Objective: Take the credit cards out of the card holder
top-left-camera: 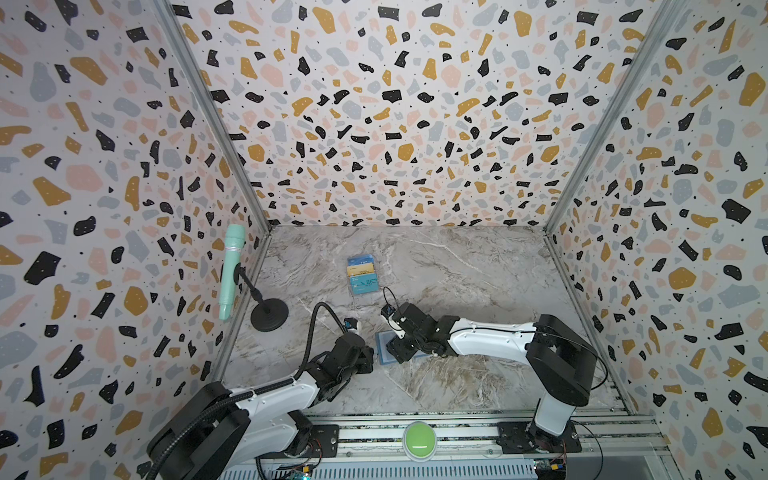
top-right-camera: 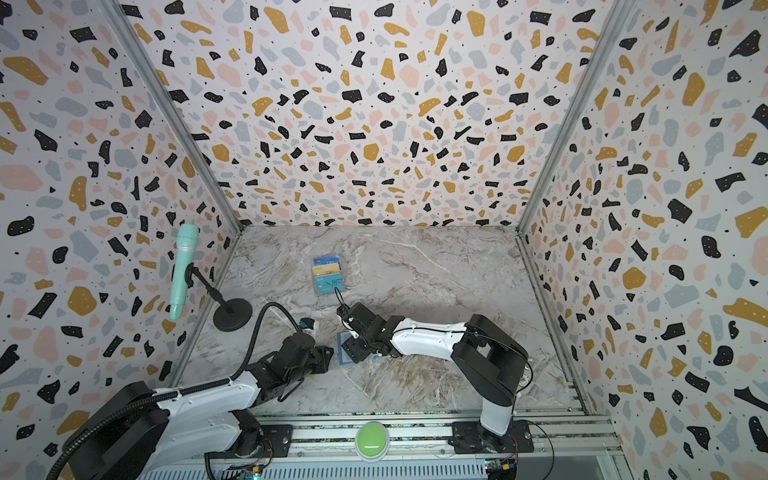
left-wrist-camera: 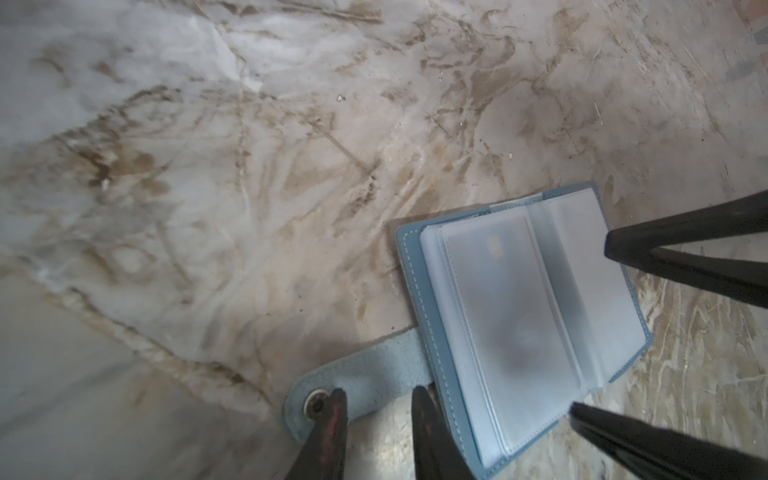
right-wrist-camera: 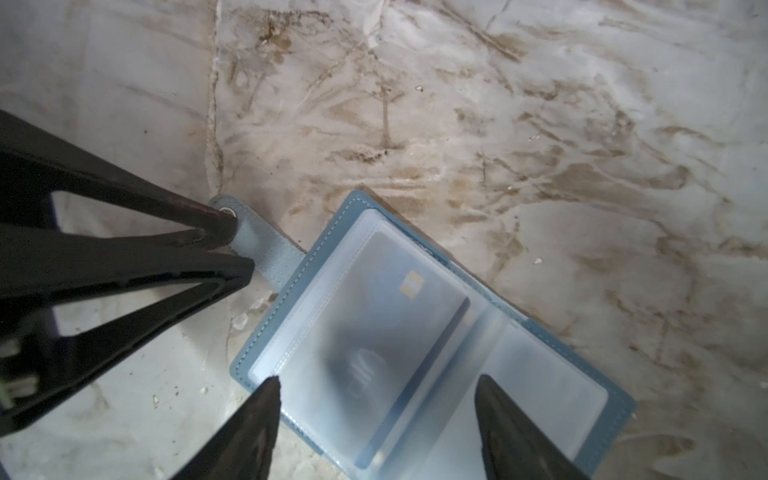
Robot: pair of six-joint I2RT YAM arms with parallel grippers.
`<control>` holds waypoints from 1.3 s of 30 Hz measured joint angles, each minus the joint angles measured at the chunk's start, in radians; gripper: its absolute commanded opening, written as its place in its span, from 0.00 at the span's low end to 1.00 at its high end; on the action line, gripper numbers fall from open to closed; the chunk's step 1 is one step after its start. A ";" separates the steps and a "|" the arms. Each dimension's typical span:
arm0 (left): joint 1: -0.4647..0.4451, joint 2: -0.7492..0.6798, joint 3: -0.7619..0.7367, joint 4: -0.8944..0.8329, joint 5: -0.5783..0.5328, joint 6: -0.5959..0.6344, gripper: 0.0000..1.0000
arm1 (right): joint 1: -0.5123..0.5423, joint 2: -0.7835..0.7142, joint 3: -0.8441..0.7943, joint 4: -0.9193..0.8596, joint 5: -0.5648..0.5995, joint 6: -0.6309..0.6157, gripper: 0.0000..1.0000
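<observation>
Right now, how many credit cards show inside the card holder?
1: a dark credit card with a gold chip, behind the frosted sleeve on the tab side of the open card holder. Other sleeves may hide more.

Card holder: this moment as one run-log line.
card holder: lying open | card: one in clear sleeve | left tool: slightly open at snap tab | right tool: open over card holder

I'm seeing the slate-blue card holder (left-wrist-camera: 419,291) lying open and flat, snap tab (left-wrist-camera: 365,374) stretched out, beyond the green button (top-left-camera: 419,440). A dark card (right-wrist-camera: 386,332) is showing through its frosted pockets (right-wrist-camera: 540,386); blue, yellow and teal cards (top-left-camera: 362,274) are lying farther beyond.
</observation>
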 measured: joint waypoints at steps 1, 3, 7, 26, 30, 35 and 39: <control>0.000 0.002 -0.001 0.005 -0.001 -0.002 0.29 | 0.003 0.008 0.006 -0.002 0.000 0.000 0.74; 0.000 0.005 -0.003 0.015 -0.003 -0.002 0.29 | 0.009 0.024 0.016 -0.005 0.000 0.000 0.74; 0.000 0.006 -0.013 0.035 -0.006 -0.006 0.29 | 0.014 0.048 0.023 -0.014 0.002 0.000 0.73; -0.004 0.007 -0.019 0.048 -0.019 -0.010 0.29 | 0.018 0.076 0.048 -0.078 0.093 0.001 0.59; -0.004 0.007 -0.019 0.048 -0.020 -0.010 0.28 | 0.018 0.076 0.048 -0.078 0.100 0.002 0.60; -0.004 0.007 -0.019 0.048 -0.020 -0.010 0.28 | 0.018 0.070 0.043 -0.069 0.058 0.002 0.72; -0.004 0.007 -0.019 0.048 -0.020 -0.010 0.28 | 0.016 0.054 0.036 -0.047 0.015 0.003 0.74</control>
